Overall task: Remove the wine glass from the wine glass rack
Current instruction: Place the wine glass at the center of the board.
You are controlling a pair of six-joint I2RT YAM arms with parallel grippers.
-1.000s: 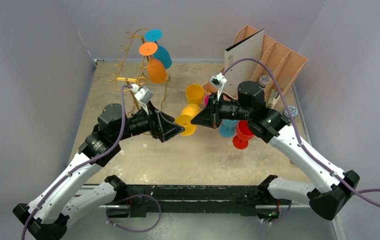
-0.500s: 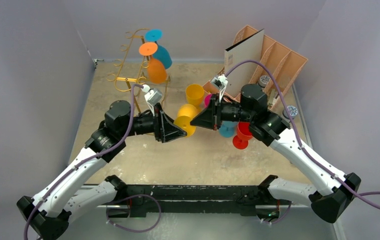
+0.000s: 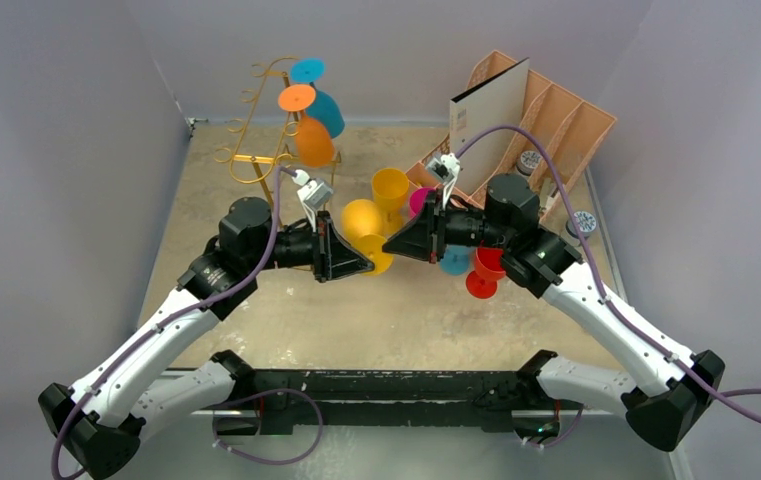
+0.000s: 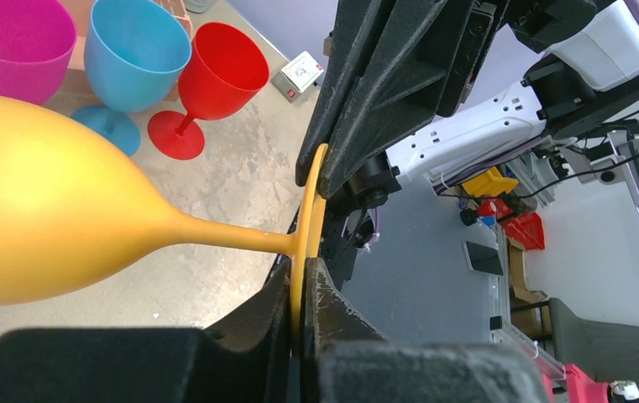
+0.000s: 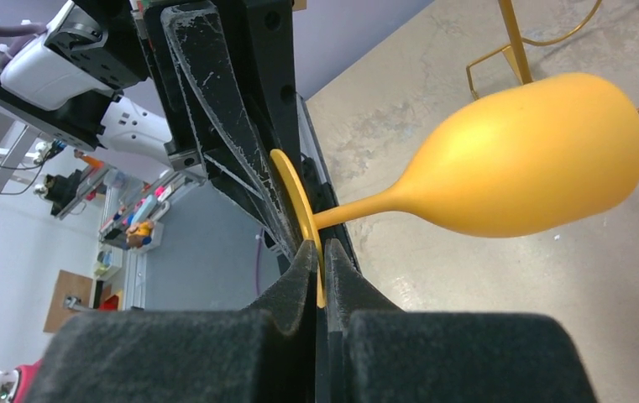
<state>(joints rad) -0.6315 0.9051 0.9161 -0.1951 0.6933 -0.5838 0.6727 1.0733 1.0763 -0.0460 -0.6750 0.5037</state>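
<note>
A yellow wine glass [image 3: 361, 219] lies on its side in the air between my two arms, off the gold wire wine glass rack [image 3: 256, 152]. My left gripper [image 4: 306, 273] is shut on the edge of its round foot [image 4: 308, 210], with the bowl [image 4: 39, 227] reaching toward the back of the table. My right gripper [image 5: 321, 252] is shut on the same foot [image 5: 292, 201] from the opposite side. In the top view both grippers meet tip to tip over the table's middle. An orange glass [image 3: 313, 140] and a teal glass [image 3: 324, 108] hang on the rack.
Behind the grippers stand a second yellow glass [image 3: 390, 188], a magenta glass [image 3: 418, 201], a blue glass [image 3: 453, 263] and a red glass [image 3: 486, 270]. A peach slotted organiser [image 3: 556, 115] holding a white board [image 3: 489, 122] stands at the back right.
My left gripper has moved right and shut on the yellow glass's foot. The glass's bowl has swung to the left. The right gripper stayed shut on the foot.
</note>
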